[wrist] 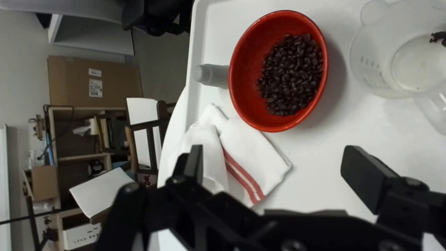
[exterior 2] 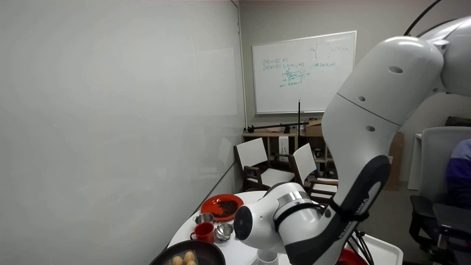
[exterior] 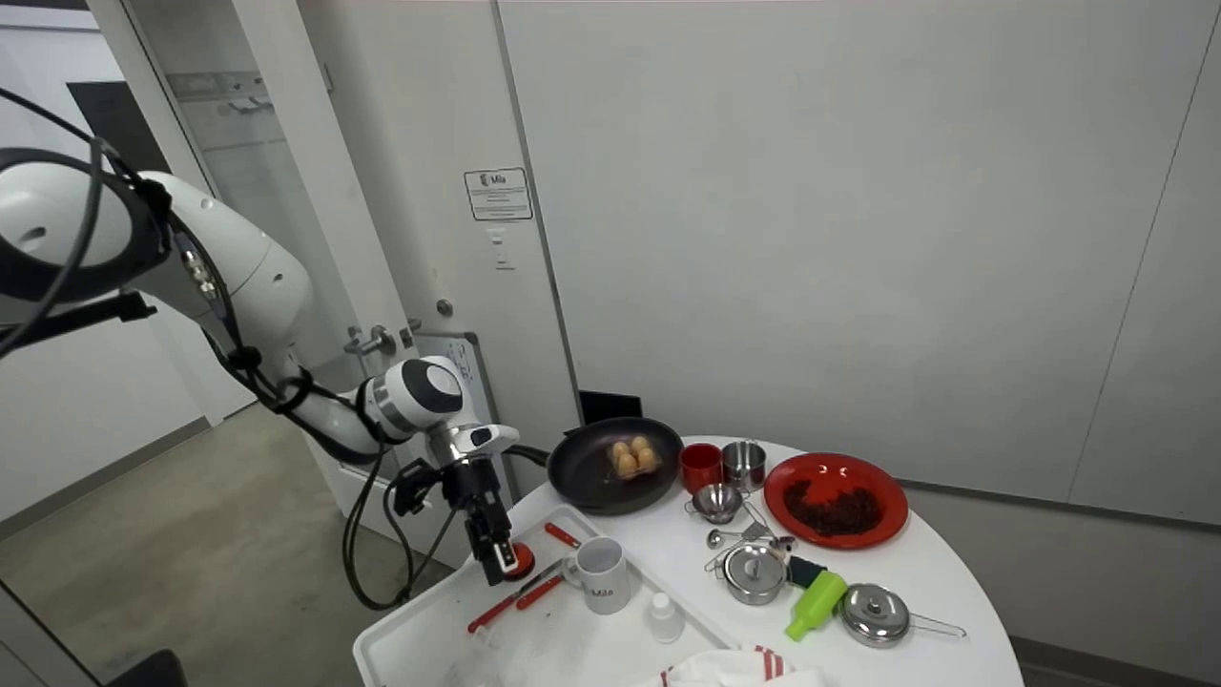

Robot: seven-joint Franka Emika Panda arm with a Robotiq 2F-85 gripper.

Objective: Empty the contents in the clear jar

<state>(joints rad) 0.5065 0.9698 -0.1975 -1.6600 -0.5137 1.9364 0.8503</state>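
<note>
The clear jar (wrist: 386, 66) is a see-through measuring jug with a handle. It stands on the white tray at the upper right of the wrist view, cut off by the frame edge. A few dark beans (wrist: 439, 37) show inside it. A red bowl (wrist: 245, 73) holding dark coffee beans (wrist: 291, 75) stands to its left. My gripper (wrist: 273, 153) is open and empty, with its fingers spread above the tray and a towel, apart from jar and bowl. In an exterior view the gripper (exterior: 501, 563) hangs over the tray near a mug.
The white tray (exterior: 405, 634) also holds red-handled knives (exterior: 539, 593), a white mug (exterior: 603, 577), a small white bottle (exterior: 665, 620) and a striped towel (wrist: 251, 157). Beyond it stand a black pan (exterior: 591, 482), a red plate (exterior: 887, 515) and metal cookware (exterior: 754, 572).
</note>
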